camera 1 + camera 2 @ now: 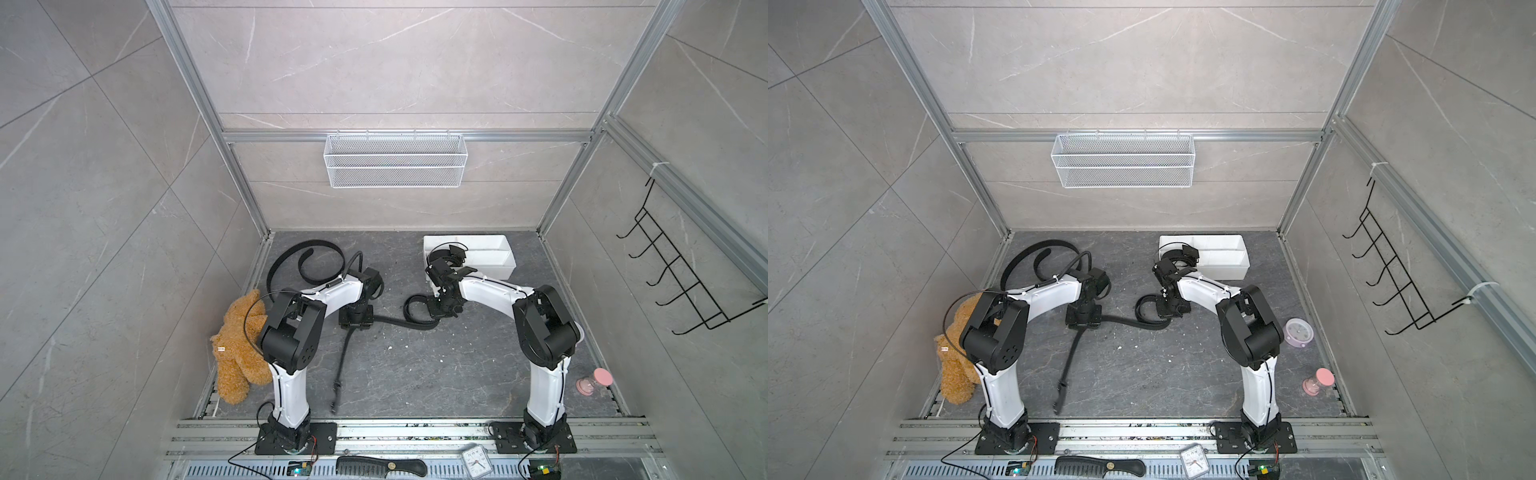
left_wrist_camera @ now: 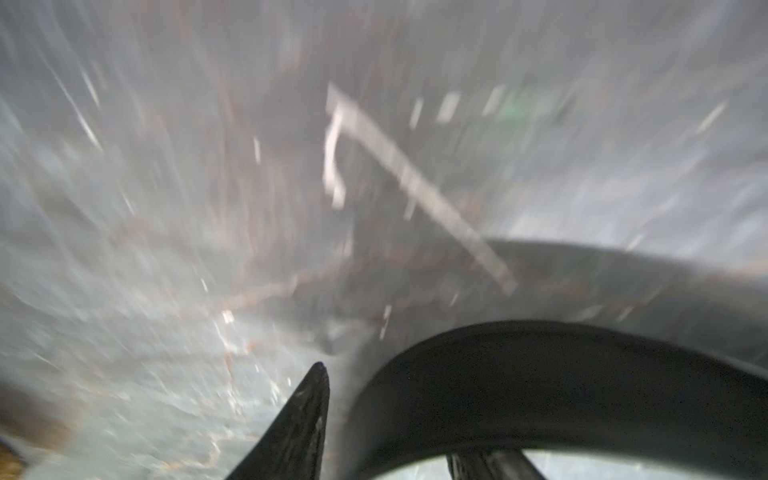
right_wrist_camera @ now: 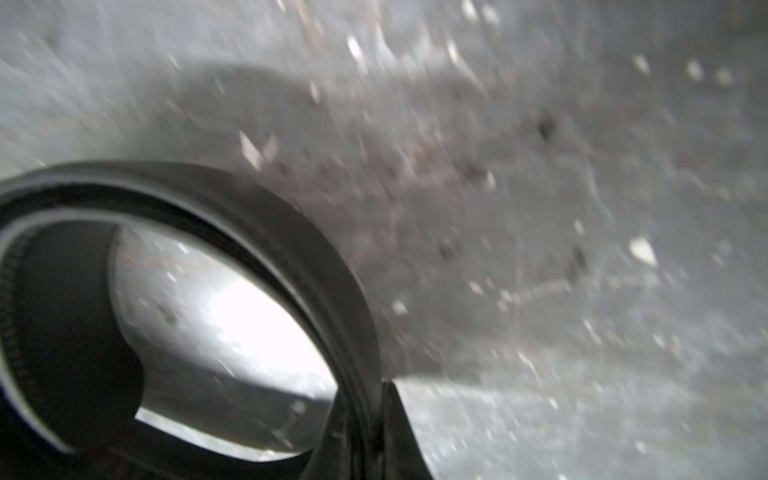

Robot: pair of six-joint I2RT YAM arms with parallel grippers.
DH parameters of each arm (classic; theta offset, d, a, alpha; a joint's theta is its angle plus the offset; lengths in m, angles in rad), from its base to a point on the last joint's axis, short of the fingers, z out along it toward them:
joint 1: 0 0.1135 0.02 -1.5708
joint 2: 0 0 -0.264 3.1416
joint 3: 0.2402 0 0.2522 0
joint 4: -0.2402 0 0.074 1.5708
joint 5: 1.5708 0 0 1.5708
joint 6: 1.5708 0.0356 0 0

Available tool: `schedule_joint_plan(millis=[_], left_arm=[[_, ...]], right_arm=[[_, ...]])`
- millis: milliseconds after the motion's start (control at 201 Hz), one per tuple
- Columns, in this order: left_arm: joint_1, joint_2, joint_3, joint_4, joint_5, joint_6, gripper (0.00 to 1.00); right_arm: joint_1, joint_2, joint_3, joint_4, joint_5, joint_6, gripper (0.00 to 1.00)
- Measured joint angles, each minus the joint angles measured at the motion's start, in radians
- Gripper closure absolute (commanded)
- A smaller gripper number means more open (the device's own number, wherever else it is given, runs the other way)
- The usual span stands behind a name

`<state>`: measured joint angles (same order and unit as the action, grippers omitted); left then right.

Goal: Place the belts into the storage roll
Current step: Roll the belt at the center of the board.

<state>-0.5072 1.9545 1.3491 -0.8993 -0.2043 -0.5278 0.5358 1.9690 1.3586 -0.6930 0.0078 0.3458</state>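
Two arms share one belt [image 1: 390, 321] on the floor, outside the storage roll [image 1: 490, 271].
Right gripper [image 1: 441, 311] is clamped on the belt's coiled end; left gripper [image 1: 355, 321] straddles its middle, fingers apart, grip not discernible; a second belt [image 1: 307, 257] curls at back left.

Top pair overhead, facing down; wrist cams hug belt [image 2: 540, 374] (blurred).
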Motion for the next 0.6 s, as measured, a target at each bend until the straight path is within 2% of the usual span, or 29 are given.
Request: schedule_joint_plan(millis=[319,463,602], left_arm=[[-0.002,0.218,0.386,-0.056,-0.024,0.117,0.52],[-0.018,0.257,0.414,-0.073,-0.003,0.143,0.51],[-0.053,0.244,0.381,-0.063,-0.002,0.144,0.49]], right_arm=[[0.086,-0.079,-0.106,-0.011,0.073,0.028,1.0],[0.155,-0.11,-0.145,-0.025,0.087,0.056,1.0],[0.214,-0.156,-0.203,-0.04,0.091,0.093,1.0]])
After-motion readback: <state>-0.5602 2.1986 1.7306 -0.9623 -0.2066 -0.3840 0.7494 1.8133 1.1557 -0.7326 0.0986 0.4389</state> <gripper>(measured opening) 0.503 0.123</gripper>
